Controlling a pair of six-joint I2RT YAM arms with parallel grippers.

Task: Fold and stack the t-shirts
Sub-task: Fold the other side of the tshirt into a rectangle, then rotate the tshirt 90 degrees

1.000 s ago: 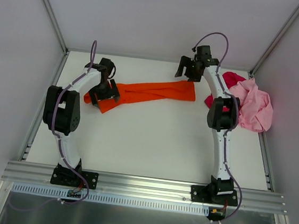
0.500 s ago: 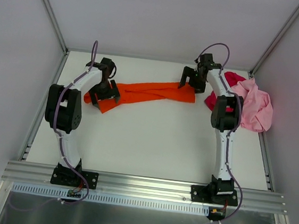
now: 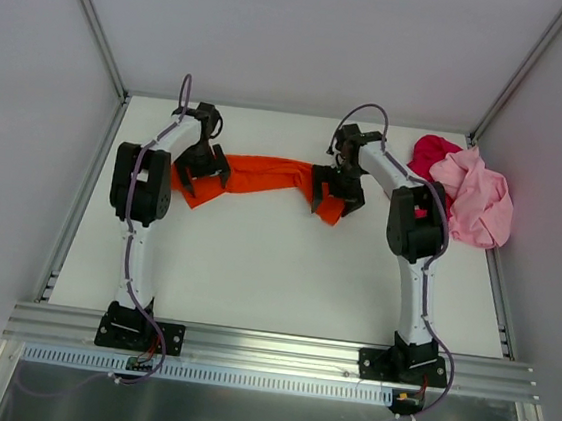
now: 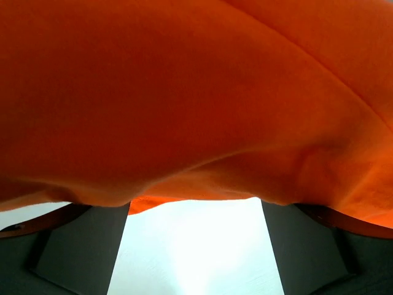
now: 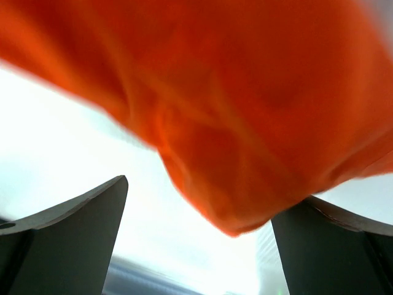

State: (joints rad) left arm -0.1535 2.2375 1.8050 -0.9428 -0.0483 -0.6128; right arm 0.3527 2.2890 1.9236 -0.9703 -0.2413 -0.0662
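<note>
Orange t-shirt point(image 3: 265, 172) lies bunched into a long band on the far half of the table point(image 3: 275, 270). Long axis runs from the left edge toward the right edge.

Left gripper point(image 3: 202, 177) is over the band's left end, right gripper point(image 3: 335, 201) over its right end, so each arm has its own end nearest.

Both sets of jaws stand wide. Cloth hangs between the fingers and is not pinched.

My guess: the next move is to close on both ends together.

Pink t-shirt point(image 3: 479, 196) and red t-shirt point(image 3: 430, 151) are heaped, touching, at the far right corner.
</note>
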